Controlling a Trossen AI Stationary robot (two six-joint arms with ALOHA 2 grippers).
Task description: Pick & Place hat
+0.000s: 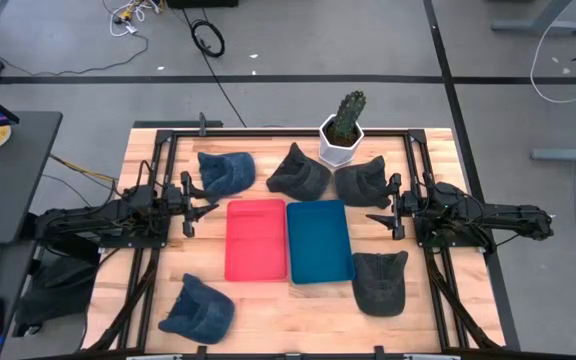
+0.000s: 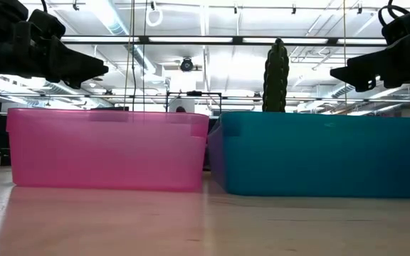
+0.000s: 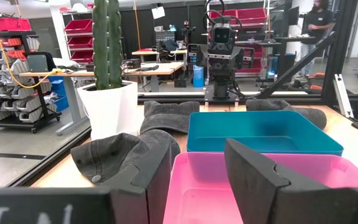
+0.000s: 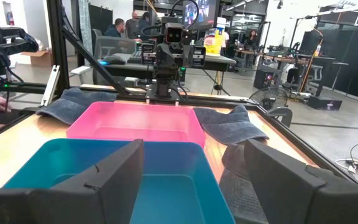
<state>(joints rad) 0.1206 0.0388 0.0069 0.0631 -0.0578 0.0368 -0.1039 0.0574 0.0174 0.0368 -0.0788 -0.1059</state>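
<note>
You are at the start of the cycle: no hat has been placed yet. Both bins, the pink bin (image 1: 256, 240) and the teal bin (image 1: 319, 241), sit side by side at the table's centre with nothing inside them. Five hats lie around them on the table: a blue hat (image 1: 226, 171) and two dark hats (image 1: 299, 173) (image 1: 363, 183) along the far side near the potted cactus (image 1: 344, 130), a dark hat (image 1: 379, 281) beside the teal bin, and a blue hat (image 1: 198, 307) at the near edge.

The left gripper (image 1: 197, 209) waits just beside the pink bin, jaws parted and holding nothing. The right gripper (image 1: 380, 207) waits by the teal bin, jaws spread wide, also unladen (neither touches a hat). All picking and placing remains.
</note>
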